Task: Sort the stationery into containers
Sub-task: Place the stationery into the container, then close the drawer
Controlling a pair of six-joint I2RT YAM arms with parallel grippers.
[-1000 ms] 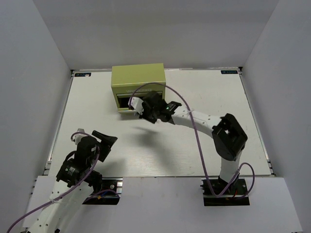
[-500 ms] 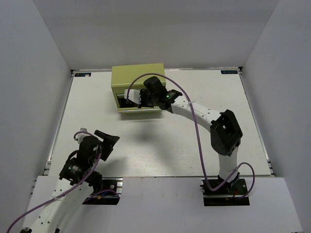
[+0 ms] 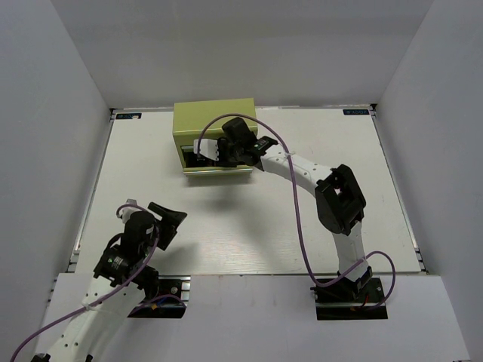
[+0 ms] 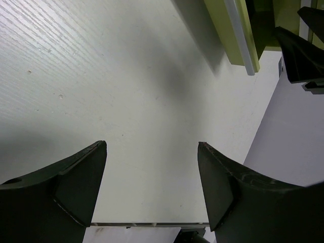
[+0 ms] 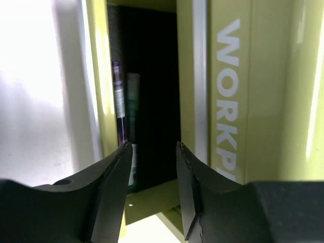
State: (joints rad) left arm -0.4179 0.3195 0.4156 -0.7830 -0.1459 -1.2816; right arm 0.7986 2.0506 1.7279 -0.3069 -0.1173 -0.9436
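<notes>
In line with the chest's left edge and out in front of it: left fingers (image 4: 76, 182) spread wide over bare desk (image 3: 264, 226), holding nothing. At the chest's front, in the mouth of its open drawer (image 5: 152, 101): right fingers (image 5: 109, 192) parted narrowly, nothing between. Just inside, two pens (image 5: 132, 96) lying along the drawer wall. Might catch that wall if backed out crooked, tugging the chest or jamming the drawer.

A lab-style robot test cell: a white table (image 3: 249, 226) enclosed on three sides by plain white panels (image 3: 249, 45).
</notes>
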